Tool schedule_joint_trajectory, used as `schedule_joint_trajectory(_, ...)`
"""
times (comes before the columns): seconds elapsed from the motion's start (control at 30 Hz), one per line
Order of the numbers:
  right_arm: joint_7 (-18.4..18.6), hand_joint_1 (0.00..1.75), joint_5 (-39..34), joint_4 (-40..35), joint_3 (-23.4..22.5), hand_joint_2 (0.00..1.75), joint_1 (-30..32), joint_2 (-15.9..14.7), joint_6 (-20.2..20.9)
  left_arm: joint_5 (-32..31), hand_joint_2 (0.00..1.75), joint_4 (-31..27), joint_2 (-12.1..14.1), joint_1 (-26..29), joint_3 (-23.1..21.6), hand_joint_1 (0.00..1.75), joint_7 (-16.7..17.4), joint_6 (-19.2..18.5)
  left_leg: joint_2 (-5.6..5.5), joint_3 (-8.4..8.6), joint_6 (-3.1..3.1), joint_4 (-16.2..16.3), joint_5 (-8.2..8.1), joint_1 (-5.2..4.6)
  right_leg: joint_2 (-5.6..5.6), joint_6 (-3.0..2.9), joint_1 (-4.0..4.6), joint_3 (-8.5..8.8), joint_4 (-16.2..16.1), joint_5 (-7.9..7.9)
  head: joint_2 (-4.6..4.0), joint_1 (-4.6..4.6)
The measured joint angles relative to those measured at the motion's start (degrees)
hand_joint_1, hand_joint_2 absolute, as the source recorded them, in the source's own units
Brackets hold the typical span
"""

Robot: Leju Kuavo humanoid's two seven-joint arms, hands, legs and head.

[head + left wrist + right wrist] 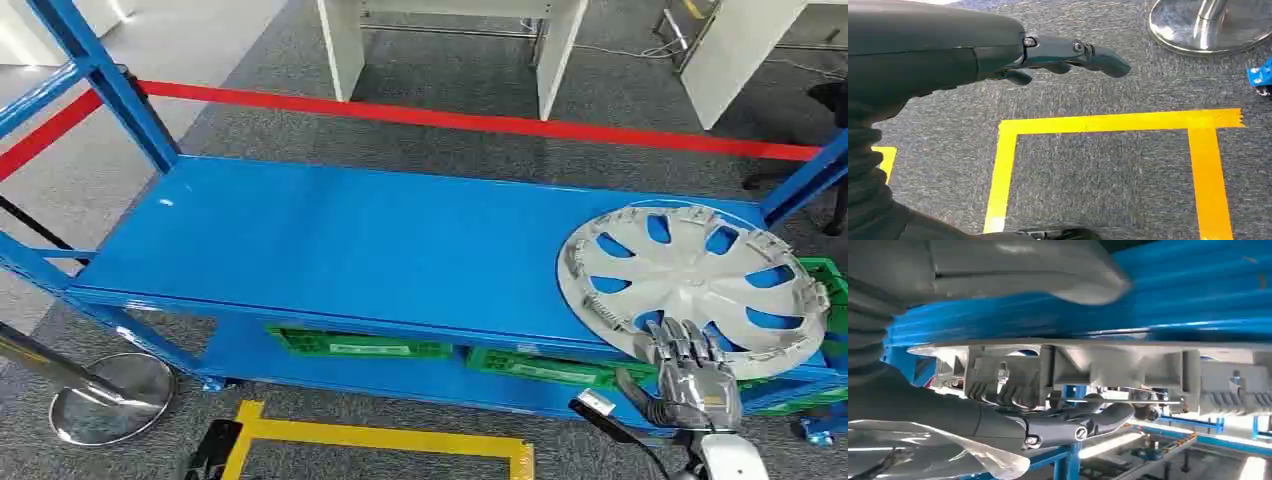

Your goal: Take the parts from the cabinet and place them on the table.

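Here the right hand (690, 370) is open around the hubcap's (690, 275) near rim

Red barrier tape (480, 121) crosses the grey carpet above yellow floor tape (380, 438), beside a chrome stanchion base (110, 397).

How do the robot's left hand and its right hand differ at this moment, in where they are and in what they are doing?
The right hand is raised at the front edge of the blue shelf, fingers on the rim of the silver wheel cover; the left hand hangs above the grey carpet and yellow floor tape. The right hand is open around the wheel cover, thumb on one side and fingers on the other; the left hand holds nothing, its fingers apart. Both have dark fingers.
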Motion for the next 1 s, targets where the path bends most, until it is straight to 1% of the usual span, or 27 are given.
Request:
schedule_joint_trajectory(0.13,0.4,0.0,0.0,0.1,0.2,1.75,0.4,-0.9,0.4,0.2,1.75,0.0,0.1,0.0,0.0,0.0,0.0,-0.2,0.0,0.0,0.0,0.0,0.0,0.0,-0.01,0.0,0.0,0.01,0.0,0.0,0.0,0.0)
schedule_joint_trajectory(0.27,0.4,0.0,0.0,0.3,0.3,1.75,0.5,-1.0,0.8,0.2,1.75,0.0,0.3,0.0,0.0,0.0,0.1,-0.3,0.0,0.01,0.0,0.0,0.0,0.0,0.0,0.0,0.0,0.01,0.0,0.0,0.0,-0.02)
schedule_joint_trajectory(0.43,0.4,0.0,-1.7,0.6,0.9,1.75,0.5,-1.0,2.7,0.2,1.75,0.0,0.4,0.0,-0.1,0.0,0.1,-0.3,0.0,0.01,0.0,0.0,0.0,0.0,0.01,0.0,0.0,0.03,0.0,0.0,0.0,0.0)
schedule_joint_trajectory(1.0,0.4,0.0,-2.1,0.5,1.4,1.75,0.4,-1.0,3.1,0.2,1.75,0.0,0.7,0.1,-0.4,0.0,0.1,-0.3,0.0,0.03,0.0,0.0,0.0,0.0,0.01,0.01,0.0,0.05,0.0,0.01,0.0,0.0)
